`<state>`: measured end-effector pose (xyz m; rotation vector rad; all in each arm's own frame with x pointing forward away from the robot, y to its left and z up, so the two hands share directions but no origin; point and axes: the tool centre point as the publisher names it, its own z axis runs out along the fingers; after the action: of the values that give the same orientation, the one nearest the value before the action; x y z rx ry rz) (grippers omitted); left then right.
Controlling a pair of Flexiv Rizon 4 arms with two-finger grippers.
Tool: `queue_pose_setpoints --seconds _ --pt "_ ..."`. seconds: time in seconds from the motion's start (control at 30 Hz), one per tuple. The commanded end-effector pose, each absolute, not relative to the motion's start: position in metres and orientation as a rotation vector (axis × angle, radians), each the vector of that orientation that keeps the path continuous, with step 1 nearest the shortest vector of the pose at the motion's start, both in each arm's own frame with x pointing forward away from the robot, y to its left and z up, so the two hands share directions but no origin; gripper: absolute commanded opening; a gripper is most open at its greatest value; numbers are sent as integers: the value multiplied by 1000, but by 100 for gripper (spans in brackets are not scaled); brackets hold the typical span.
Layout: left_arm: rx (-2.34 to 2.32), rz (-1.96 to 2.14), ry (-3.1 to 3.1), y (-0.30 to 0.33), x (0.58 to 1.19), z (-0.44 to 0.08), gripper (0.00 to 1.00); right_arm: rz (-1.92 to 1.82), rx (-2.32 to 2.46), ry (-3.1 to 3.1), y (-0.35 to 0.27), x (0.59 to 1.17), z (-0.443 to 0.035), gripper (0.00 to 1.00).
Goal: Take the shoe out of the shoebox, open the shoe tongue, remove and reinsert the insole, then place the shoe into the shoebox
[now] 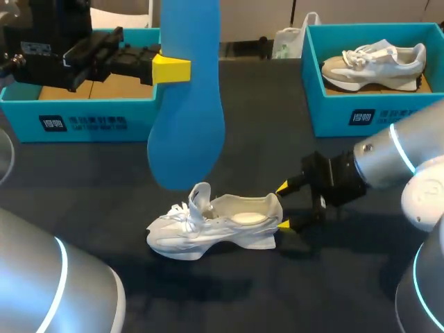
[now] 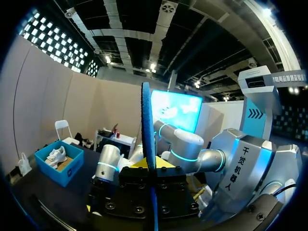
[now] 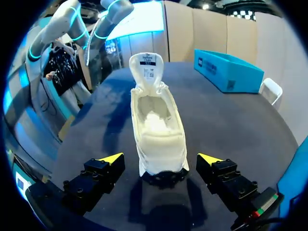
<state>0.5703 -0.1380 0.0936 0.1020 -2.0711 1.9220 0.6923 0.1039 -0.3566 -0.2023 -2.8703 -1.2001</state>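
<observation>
Now the white shoe (image 1: 215,225) stands on its sole at the lower middle of the dark desk (image 1: 263,139), its heel between the wide-open right jaws, which hold nothing. At upper left, the left jaws clamp the blue insole (image 1: 186,104), which hangs upright beside a teal shoebox (image 1: 90,118).

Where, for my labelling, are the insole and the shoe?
insole (image 1: 186,132), head view, on its blue middle.
shoe (image 1: 201,234), head view, on its white side.
</observation>
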Motion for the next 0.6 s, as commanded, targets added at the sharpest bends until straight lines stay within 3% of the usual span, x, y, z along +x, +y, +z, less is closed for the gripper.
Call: queue_pose_setpoints --seconds 0.03,0.6 --pt "100 1920 -2071 -140 571 93 0 -465 -209 -3074 101 687 -328 100" --pt "100 1920 -2071 -140 571 93 0 15 -219 -3139 118 671 -303 100"
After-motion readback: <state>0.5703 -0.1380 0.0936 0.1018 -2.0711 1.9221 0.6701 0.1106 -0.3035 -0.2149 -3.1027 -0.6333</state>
